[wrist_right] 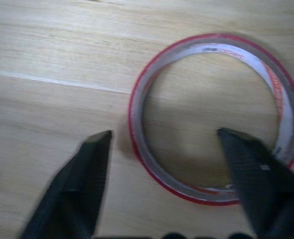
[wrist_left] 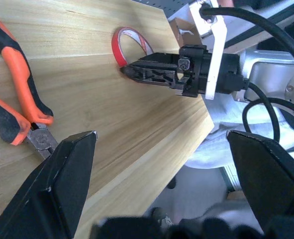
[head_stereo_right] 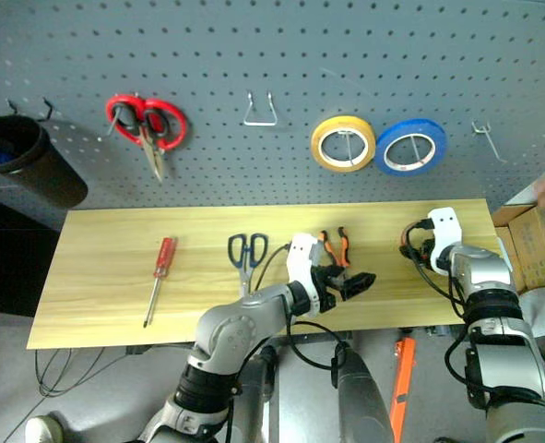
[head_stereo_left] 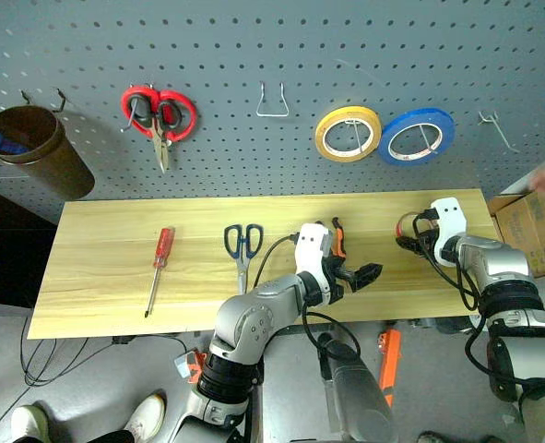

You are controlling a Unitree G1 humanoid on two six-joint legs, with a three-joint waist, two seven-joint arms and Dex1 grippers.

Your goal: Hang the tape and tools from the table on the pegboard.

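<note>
The red tape ring [wrist_right: 214, 119] lay flat on the light wooden table [head_stereo_left: 106, 277], near its right end, below the blue tape roll [head_stereo_left: 416, 135] that hung on the pegboard [head_stereo_left: 254, 46]. The right gripper [wrist_right: 164, 149] was over it with its fingers apart: one finger stood outside the ring's near wall and the other inside the hole, so the wall was between them but, as far as I could judge, not yet pinched. The step in hand seemed to be the pick-up of the tape. To do it well, the fingers should go down until the tips almost meet the wood, then close on this one wall only, because the ring is thin and could slide or tip if it is pressed from above.

The left gripper [head_stereo_left: 350, 277] waited wide open and empty above the table's front edge, just beside the orange-and-black pliers [wrist_left: 17, 99]. The dark-blue-handled scissors [head_stereo_left: 242, 245] and the red-handled screwdriver [head_stereo_left: 159, 263] were on the table too, not yet hung.
</note>
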